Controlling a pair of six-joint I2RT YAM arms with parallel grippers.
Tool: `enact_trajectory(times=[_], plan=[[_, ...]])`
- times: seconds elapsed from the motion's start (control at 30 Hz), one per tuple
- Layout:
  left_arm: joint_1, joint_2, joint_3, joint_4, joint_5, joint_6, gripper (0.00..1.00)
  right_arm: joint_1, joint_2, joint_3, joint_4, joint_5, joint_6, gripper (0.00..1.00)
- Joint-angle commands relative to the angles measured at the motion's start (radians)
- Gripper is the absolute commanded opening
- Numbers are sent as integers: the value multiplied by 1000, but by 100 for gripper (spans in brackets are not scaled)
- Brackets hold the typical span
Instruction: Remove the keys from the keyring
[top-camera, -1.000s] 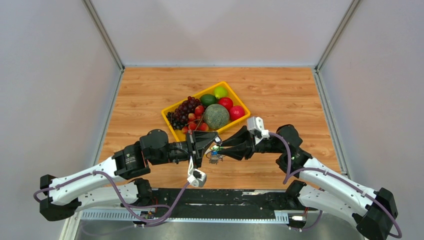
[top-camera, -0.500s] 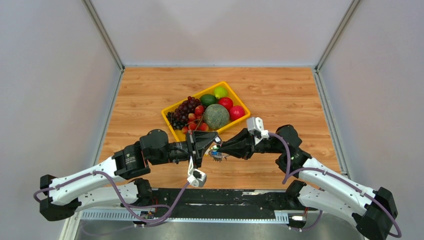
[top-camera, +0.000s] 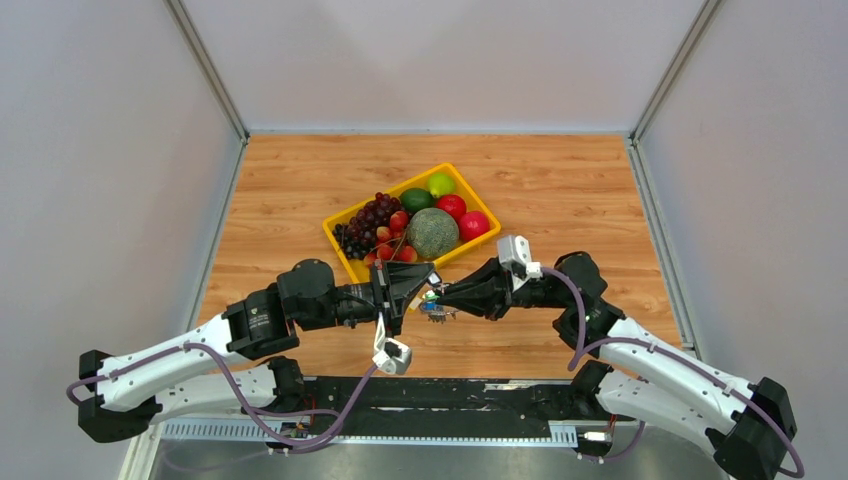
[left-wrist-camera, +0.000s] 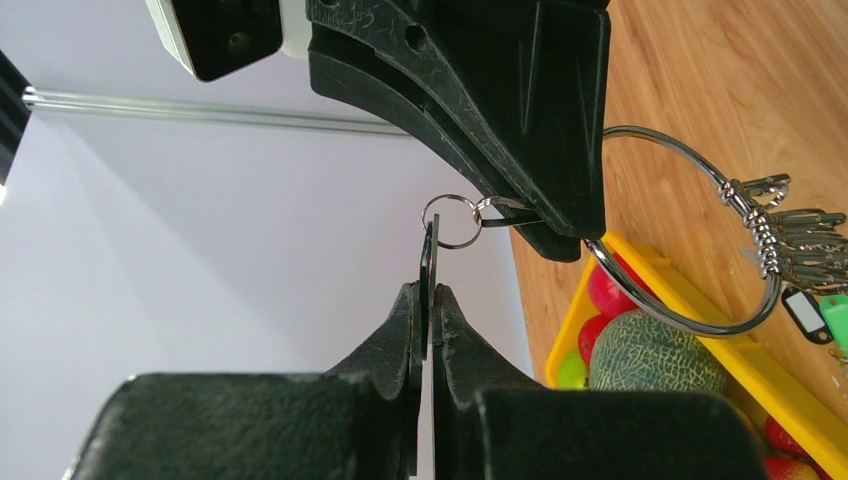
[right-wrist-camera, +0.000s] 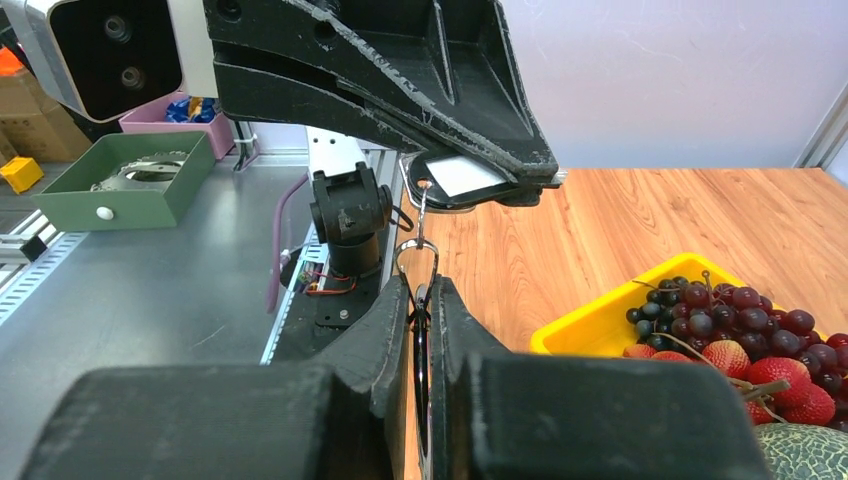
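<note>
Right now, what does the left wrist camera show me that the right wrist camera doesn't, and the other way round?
Only the left wrist view: the keyring as a full open loop, the keys bunched on it, and a red apple. Only the right wrist view: the white label face of the black tag held in the left gripper, the grapes, and a green box. Both: the yellow tray and the two grippers shut, tip to tip, with the right gripper on the keyring.

surface: wooden table (top-camera: 560, 190) | lying on it: yellow tray (top-camera: 348, 262) | position: centre, set askew
</note>
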Motion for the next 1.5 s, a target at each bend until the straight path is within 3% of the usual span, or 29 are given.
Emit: enact_trajectory(times=[0.0,0.23,0.47,0.77,1.23,1.47], plan=[[-3,-21,39,33,2,3,0,-3,-24,-20,37,5,33,0],[-4,-10,17,45,-12,6,0,-9,-6,33,-116,129,120,0],[-4,-6,-5,60,-33,7,0,-71,-4,25,-133,170,295,0],[-4,18,-46,86,-27,5,0,-202,60,65,-201,90,539,0],[-4,59,-58,82,12,-13,0,-202,63,85,-289,189,646,0],[-6,125,-61,89,180,-83,0,-204,54,94,-325,264,629,0]])
